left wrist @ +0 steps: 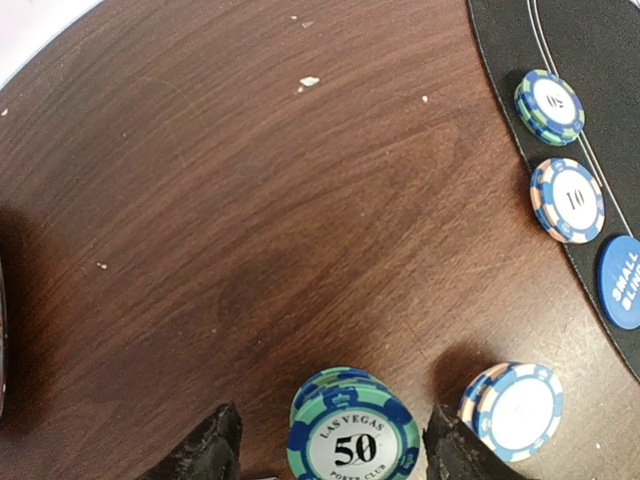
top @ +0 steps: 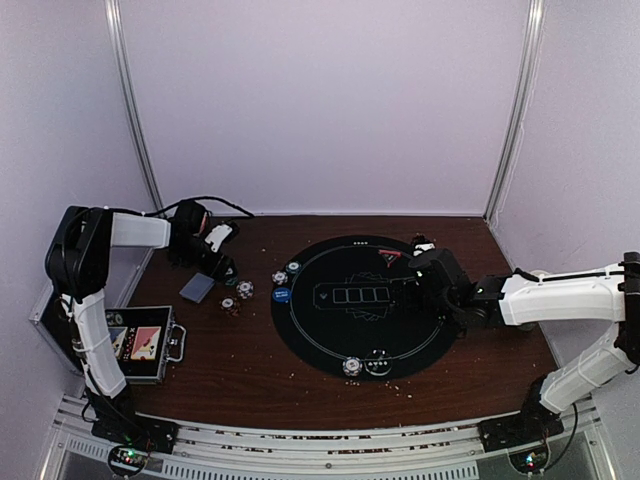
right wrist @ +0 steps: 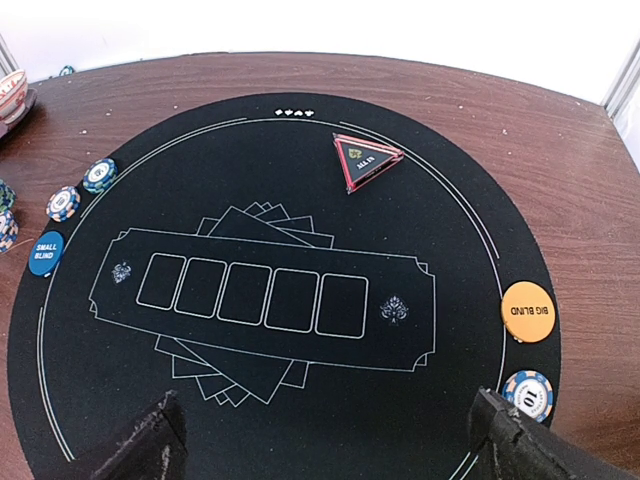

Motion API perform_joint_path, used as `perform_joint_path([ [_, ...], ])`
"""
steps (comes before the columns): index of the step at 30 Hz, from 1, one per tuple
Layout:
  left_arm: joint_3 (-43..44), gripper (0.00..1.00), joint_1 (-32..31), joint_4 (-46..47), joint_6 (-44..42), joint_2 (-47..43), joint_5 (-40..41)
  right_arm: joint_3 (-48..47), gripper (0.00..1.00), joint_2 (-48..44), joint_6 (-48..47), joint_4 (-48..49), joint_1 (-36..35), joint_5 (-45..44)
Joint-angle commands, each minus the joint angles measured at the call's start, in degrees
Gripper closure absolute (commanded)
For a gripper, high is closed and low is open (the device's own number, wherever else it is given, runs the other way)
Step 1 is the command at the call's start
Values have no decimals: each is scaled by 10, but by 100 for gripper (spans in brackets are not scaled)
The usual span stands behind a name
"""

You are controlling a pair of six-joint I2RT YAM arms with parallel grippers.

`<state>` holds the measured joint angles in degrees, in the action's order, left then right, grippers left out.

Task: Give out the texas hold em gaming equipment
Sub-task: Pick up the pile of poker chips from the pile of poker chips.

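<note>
Chips marked 50, a short teal-and-blue stack [left wrist: 352, 432], stand upright on the brown tabletop [left wrist: 250, 200]. They sit right between the fingers of the left gripper [left wrist: 330, 450], at six o'clock in the left wrist view. Being round, the stack has no long axis to line up with; what counts is whether it sits centred in the gap. From where I look it does not quite. The finger at three o'clock [left wrist: 455, 450] seems at or almost at the rim, while bare wood shows between the chips and the finger at nine o'clock. So the left gripper is about half open, straddling the stack and, as far as I can judge, not clamped on it. Just past the three o'clock finger lies a white-and-blue chip pile [left wrist: 512, 410], close enough to be nudged. The right gripper [right wrist: 335, 445] hangs spread wide and empty over the round black mat [right wrist: 450, 250], well apart from this stack, so the left arm is plainly the nearer.
</note>
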<state>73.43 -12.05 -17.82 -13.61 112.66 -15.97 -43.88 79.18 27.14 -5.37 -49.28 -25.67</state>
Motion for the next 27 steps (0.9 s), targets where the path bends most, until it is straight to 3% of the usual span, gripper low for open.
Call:
perform_joint_path([
  [1, 10, 35, 4, 0, -11, 14, -15, -1, 0, -7, -4, -4, -4, -16],
  [6, 10, 37, 4, -1, -12, 17, -13, -1, 0, -8, -4, -4, -4, -16],
  [15, 9, 54, 4, 1, -12, 14, -11, -1, 0, -7, -4, -3, -5, -16],
  [20, 6, 71, 4, 3, -12, 5, -13, -2, 0, -7, -5, -4, -5, -16],
  [27, 2, 78, 3, 4, -14, -12, -20, -2, 0, -5, -5, -3, -5, -17],
])
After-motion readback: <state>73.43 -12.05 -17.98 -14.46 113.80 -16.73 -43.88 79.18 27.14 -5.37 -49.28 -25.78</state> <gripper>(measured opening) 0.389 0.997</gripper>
